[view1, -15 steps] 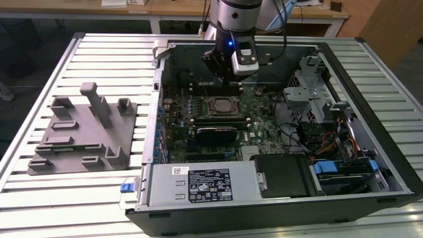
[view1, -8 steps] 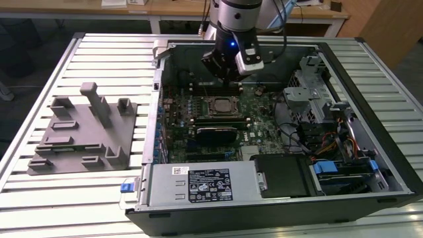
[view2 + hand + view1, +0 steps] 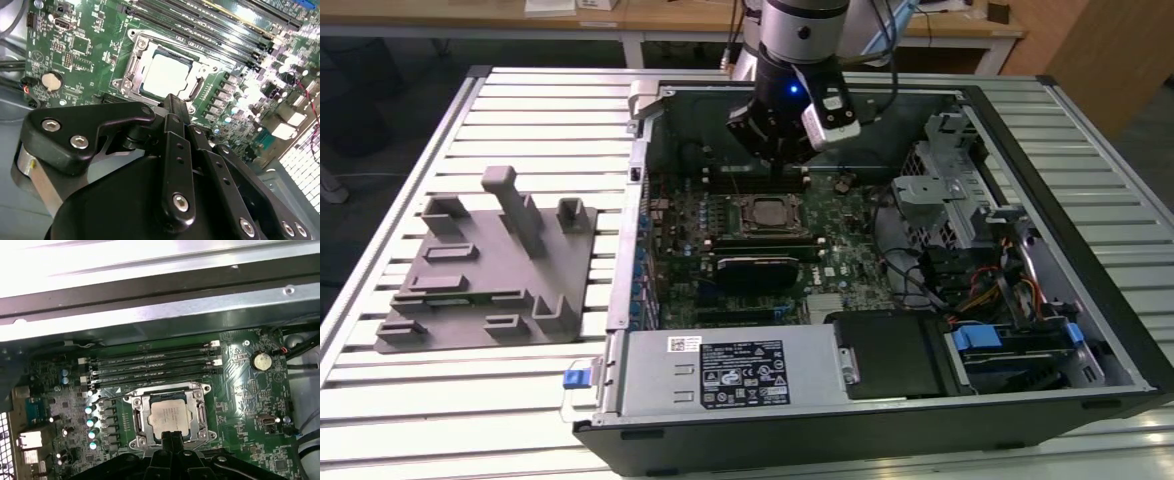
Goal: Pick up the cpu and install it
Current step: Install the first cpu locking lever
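Note:
The cpu [image 3: 770,211] lies flat in the motherboard's socket inside the open computer case [image 3: 1067,330]. Its silvery-beige top [image 3: 165,75] shows in both wrist views [image 3: 170,415], ringed by the metal socket frame [image 3: 140,412]. My gripper [image 3: 779,162] hangs above the socket. Its black fingers are shut together with nothing between them, and the tips [image 3: 172,100] are in the air, some way above the cpu.
A grey plastic tray [image 3: 487,270] with upright posts stands on the slatted table at the exterior view's left. Inside the case are memory slots [image 3: 155,365], a coin battery [image 3: 260,360], a power supply [image 3: 720,370] and a drive cage [image 3: 961,190] with cables.

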Robot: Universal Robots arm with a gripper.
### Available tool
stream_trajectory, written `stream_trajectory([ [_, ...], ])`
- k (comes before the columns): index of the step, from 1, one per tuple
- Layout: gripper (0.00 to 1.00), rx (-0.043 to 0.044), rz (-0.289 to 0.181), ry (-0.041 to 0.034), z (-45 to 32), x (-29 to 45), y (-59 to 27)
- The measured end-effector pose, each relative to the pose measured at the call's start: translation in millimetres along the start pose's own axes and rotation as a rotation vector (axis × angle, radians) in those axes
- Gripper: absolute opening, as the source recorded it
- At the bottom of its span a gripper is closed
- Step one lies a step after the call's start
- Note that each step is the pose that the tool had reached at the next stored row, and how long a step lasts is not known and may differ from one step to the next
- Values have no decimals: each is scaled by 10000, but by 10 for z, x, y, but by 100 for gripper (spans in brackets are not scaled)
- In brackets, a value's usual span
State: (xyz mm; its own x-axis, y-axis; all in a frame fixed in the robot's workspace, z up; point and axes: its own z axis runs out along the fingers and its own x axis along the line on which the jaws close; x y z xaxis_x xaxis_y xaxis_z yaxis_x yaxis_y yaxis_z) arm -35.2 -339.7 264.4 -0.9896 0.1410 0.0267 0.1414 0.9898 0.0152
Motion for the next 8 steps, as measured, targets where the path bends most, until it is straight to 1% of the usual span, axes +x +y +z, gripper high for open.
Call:
stream_trajectory([
  [3,11,-4,-24,-33,1,25,-3],
  [8,11,-12,-33,-95,2,108,-15],
])
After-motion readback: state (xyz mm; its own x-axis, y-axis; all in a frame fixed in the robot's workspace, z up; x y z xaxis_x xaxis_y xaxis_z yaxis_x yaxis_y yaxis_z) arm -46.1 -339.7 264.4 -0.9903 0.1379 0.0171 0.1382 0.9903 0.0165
